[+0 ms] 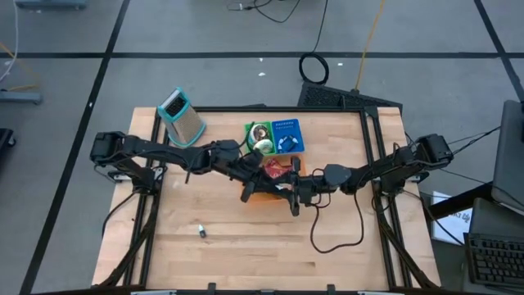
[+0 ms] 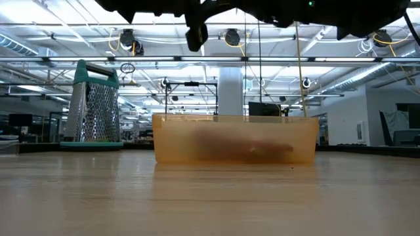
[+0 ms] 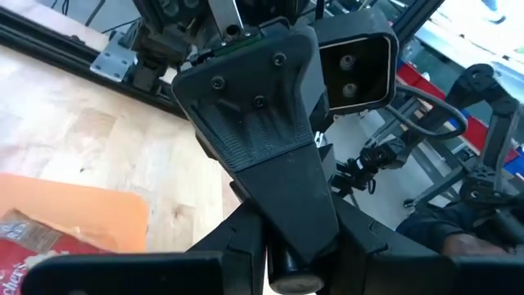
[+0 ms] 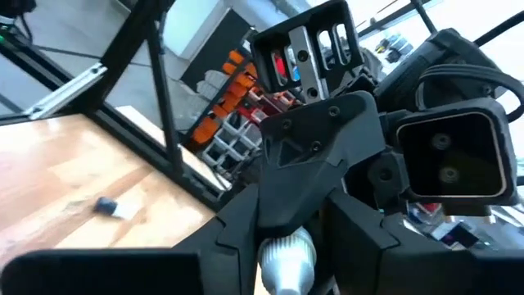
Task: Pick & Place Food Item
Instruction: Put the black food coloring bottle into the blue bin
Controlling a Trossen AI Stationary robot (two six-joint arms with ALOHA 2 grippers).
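Observation:
Both grippers meet above a translucent orange tub at mid-table. A red food packet lies in the tub. Between the fingers of my left gripper stands the dark end of a slim cylinder. Between the fingers of my right gripper stands a silver, ribbed cylinder end. Whether these are two ends of one cylinder does not show. In the high view my left gripper and my right gripper face each other nose to nose. My left gripper pinches the dark cylinder end between its two fingers, reaching about level from the table's left. The cylinder is clear of the table, above the tub. My right gripper pinches the silver ribbed end between its two fingers, reaching level from the table's right. That end is also clear of the table.
A metal box grater with a teal top stands at the far left. A blue basket and a green container sit at the far middle. A small dark item lies on the near left boards.

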